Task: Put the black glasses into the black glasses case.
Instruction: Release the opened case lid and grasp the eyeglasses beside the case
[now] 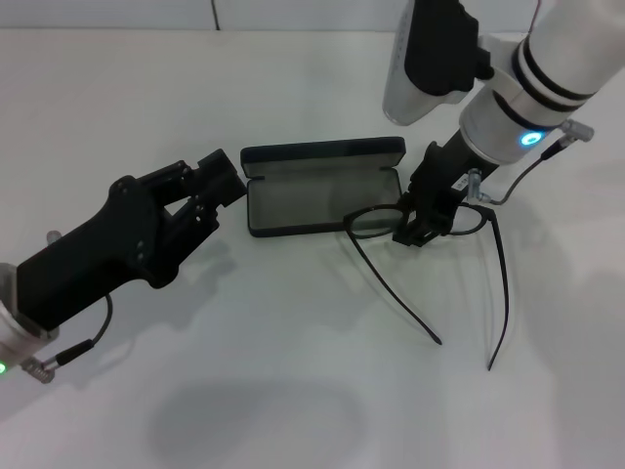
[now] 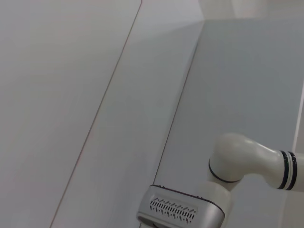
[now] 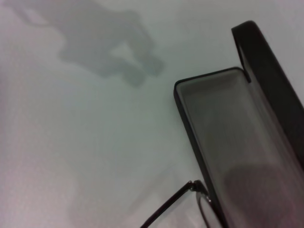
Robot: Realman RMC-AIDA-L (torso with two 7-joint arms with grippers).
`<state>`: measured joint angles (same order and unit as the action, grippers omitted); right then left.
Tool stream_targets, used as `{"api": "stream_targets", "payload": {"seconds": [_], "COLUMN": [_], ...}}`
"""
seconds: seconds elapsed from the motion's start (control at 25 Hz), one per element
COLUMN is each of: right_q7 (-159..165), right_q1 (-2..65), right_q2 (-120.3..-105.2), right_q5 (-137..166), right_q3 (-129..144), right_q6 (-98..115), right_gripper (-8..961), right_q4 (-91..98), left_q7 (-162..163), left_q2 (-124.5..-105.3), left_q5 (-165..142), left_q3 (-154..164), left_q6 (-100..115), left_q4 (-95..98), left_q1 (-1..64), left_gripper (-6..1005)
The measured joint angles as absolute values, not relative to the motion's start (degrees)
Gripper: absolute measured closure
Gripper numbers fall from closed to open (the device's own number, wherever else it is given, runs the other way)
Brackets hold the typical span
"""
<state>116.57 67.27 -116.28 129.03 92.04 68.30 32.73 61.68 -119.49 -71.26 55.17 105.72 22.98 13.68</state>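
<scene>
The black glasses case [image 1: 322, 188] lies open on the white table [image 1: 293, 371]; no lettering can be read on it. The right gripper [image 1: 422, 220] is at the black glasses [image 1: 430, 264] at the case's right end. The left gripper [image 1: 210, 191], fingers part open, is in the air just left of the case's left end.

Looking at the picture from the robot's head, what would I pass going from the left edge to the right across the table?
Left gripper → black glasses case, lying open → black glasses, with the right gripper at the frame.
</scene>
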Motion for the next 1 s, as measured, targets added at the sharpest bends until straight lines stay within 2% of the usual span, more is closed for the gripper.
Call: {"api": "stream_targets", "payload": {"seconds": [0.48,0.72,0.84,1.0], "right_q7": [121.8,126.3,127.6,127.8], "right_q1": [67.2,66.8,66.6,66.6], "right_q2": [-116.28,-116.28,-116.27,-116.27], "right_q5": [128.7,130.2,131.1,131.5], "right_q3": [92.3,92.4,92.7,93.3], "right_q6": [70.6,72.7,73.5,73.8], "right_gripper": [519,592,686,684], "right_q4": [33.5,37.9,39.2,38.9], "left_q7": [61.5,61.5,61.5,61.5], "left_q2": [-119.45,-119.41,-119.37,-119.35], "left_q5": [-71.3,-71.3,-71.3,-71.3], "left_q3": [55.0,55.0,55.0,55.0], "left_q6": [104.5,104.5,104.5,104.5], "left_q4": [22.7,22.6,22.6,22.6], "left_q1": [13.4,12.5,12.1,12.0], "left_gripper": [784,788,789,791]}}
